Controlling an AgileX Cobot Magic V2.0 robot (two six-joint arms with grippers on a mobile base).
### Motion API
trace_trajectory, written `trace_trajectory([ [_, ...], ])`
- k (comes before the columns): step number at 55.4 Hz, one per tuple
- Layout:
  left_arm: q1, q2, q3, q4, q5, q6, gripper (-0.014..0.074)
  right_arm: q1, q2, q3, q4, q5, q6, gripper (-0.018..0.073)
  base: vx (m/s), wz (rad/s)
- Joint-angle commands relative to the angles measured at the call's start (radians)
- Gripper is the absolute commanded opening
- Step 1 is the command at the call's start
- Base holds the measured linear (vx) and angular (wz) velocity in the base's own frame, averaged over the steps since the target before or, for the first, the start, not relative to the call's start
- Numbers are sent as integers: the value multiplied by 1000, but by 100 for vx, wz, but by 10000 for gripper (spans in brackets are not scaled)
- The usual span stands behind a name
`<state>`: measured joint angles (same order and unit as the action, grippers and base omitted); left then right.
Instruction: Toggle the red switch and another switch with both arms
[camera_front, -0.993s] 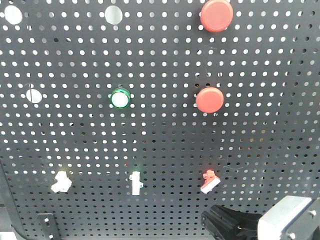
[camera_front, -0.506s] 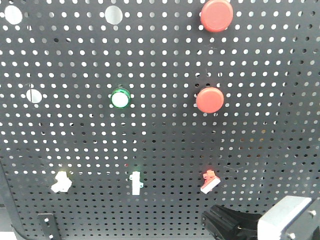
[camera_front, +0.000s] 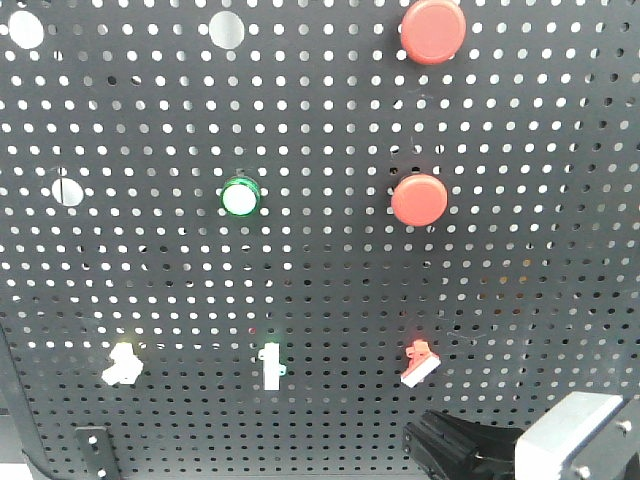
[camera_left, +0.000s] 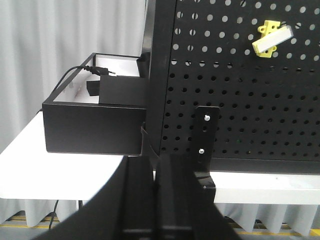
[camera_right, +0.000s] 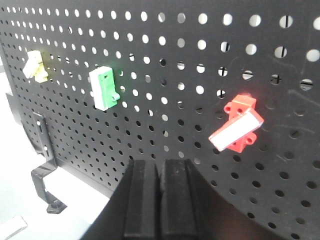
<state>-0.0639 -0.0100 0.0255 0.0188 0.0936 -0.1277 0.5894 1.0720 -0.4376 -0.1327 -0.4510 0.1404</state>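
Plainly, this is the approach step: neither switch looks touched, and both arms sit low by the bottom edge of the black pegboard (camera_front: 320, 270). Along that lower edge, the red switch (camera_front: 421, 363) is toward the right corner, its white lever slanting down-left in the right wrist view. The yellow switch (camera_front: 121, 365) sits toward the left corner, and a white toggle on a green base (camera_front: 270, 364) stands between them.

The right gripper (camera_right: 160, 200) hangs below the red switch, apart from it, fingers pressed together and holding nothing. The left gripper (camera_left: 156, 200) is likewise closed and empty, well below the yellow switch (camera_left: 270, 38), near a bracket (camera_left: 206, 140) at the board's foot.

Next, I judge, each arm must rise and nudge its lever with closed fingertips; small targets call for careful aim.

No writing or brand is legible.
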Motion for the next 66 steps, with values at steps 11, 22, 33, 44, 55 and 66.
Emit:
trace_trajectory([
  [11, 0, -19, 21, -7, -88, -5, 3, 0, -17, -30, 2, -85, 1, -6, 0, 0],
  [22, 0, -19, 21, -7, -88, -5, 3, 0, -17, -30, -1, -80, 1, -6, 0, 0],
  [33, 0, -19, 21, -7, -88, -5, 3, 0, -19, -30, -1, -75, 1, -6, 0, 0],
  [44, 0, -19, 21, -7, -88, -5, 3, 0, -18, -30, -2, -67, -15, -6, 0, 0],
  [55, 0, -19, 21, -7, -88, -5, 3, -3, -61, 23, 10, -39, -121, -6, 0, 0],
  [66, 0, -19, 21, -7, -88, -5, 3, -101, -338, 211, 133, -32, -162, -6, 0, 0],
])
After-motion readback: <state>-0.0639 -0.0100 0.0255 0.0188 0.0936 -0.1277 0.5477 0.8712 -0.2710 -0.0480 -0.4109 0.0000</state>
